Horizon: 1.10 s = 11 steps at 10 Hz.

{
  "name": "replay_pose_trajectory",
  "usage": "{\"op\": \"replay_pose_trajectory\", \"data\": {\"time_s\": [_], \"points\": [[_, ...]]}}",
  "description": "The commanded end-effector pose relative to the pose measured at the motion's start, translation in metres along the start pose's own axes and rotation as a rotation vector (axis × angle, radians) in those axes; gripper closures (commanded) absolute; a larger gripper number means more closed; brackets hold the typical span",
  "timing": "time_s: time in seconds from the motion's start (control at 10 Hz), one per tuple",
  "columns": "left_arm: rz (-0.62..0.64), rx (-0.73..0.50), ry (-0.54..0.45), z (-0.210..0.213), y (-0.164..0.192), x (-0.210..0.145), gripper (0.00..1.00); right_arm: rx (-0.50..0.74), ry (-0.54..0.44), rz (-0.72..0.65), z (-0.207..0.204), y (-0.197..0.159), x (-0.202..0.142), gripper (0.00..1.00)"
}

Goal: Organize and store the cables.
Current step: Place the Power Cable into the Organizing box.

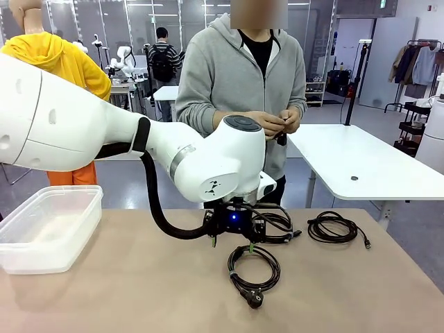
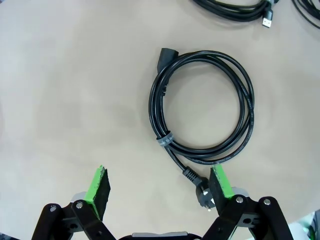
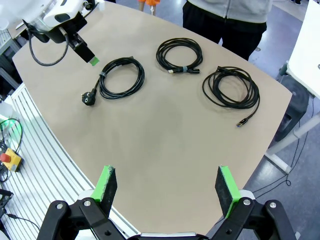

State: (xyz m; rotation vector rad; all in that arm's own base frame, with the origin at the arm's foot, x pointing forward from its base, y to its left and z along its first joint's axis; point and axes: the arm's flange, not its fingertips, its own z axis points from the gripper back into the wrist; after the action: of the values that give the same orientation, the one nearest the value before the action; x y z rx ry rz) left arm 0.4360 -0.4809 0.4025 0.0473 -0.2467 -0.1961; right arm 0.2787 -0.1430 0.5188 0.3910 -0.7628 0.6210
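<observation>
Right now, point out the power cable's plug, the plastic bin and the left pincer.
power cable plug (image 1: 254,299): front view, round plug head.
plastic bin (image 1: 43,253): front view, near wall.
left pincer (image 2: 159,175): left wrist view, midway between fingertips.

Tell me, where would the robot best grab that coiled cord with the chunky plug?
Probably at the grey band, where the loops of the cord are bundled tight. Come straight down from above, since the coil lies flat on the table, with the open left end effector straddling the bundle: one side inside the ring, one outside.
</observation>
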Motion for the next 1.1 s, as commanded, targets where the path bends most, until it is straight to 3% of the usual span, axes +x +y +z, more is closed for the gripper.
{"op": "replay_pose_trajectory", "data": {"time_s": [0.0,0.3,0.4,0.5,0.7,1.0], "points": [[-0.021,-0.012,0.006,0.005,0.004,0.002,0.0,0.009,-0.003,0.016,0.001,-0.001,-0.001,0.0],[-0.003,-0.002,-0.003,0.002,0.0,0.002,0.0,0.009,-0.003,0.016,0.001,-0.001,-0.001,0.0],[0.055,0.029,-0.002,-0.013,-0.003,0.006,0.0,0.009,-0.003,0.016,0.001,-0.001,-0.001,0.0],[0.117,-0.041,0.013,-0.019,-0.004,0.011,0.0,0.009,-0.003,0.016,0.001,-0.001,-0.001,0.0],[0.197,-0.044,0.042,-0.033,-0.005,0.014,0.0,0.009,-0.003,0.016,0.001,-0.001,-0.001,0.0],[0.237,-0.046,0.087,-0.057,-0.007,0.018,0.0,0.009,-0.003,0.016,0.001,-0.001,-0.001,0.0]]}}
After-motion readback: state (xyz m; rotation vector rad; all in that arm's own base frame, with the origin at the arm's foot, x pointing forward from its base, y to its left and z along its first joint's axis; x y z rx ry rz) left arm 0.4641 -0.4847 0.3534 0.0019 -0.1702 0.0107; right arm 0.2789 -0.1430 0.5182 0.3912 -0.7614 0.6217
